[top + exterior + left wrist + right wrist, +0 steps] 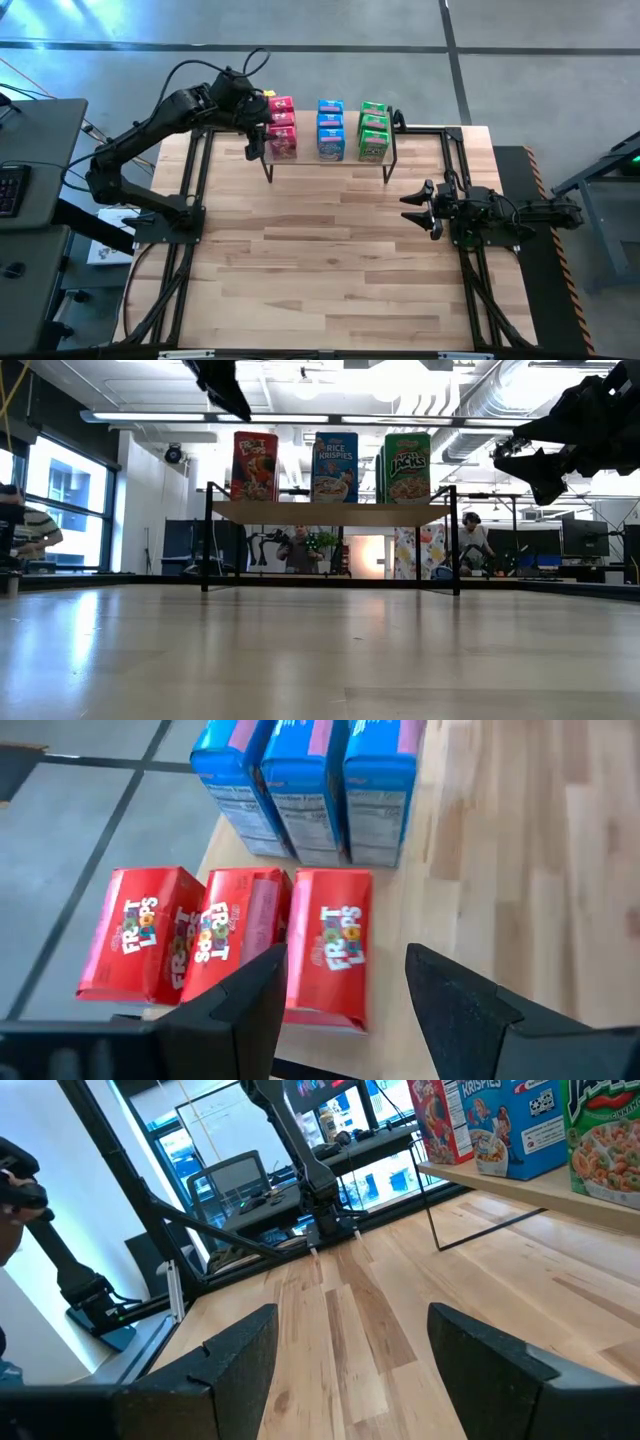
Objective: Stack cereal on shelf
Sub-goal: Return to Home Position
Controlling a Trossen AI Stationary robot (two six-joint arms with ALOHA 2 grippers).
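Stacking looks done: nine cereal boxes [329, 130] stand on the shelf [330, 513] at upper centre, left pincer [345, 982] hovers half open and empty over the reds [325, 945] and should next retreat home, right pincer [418, 208] waits open and empty mid-right.

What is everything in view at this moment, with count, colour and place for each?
red cereal boxes: three, red-pink, in a row at the shelf's left end
blue cereal boxes: three, blue, in a row at the shelf's middle
green cereal boxes: three, green, in a row at the shelf's right end
shelf: one, light-wood top on black legs, at the table's far edge
table: one, light wood slats, under both arms
people: at least two, in the room beyond the table
left end effector: one, dark, open, above the red cereal boxes, holding nothing
right end effector: one, dark, open and empty, over the table's right side, away from the shelf
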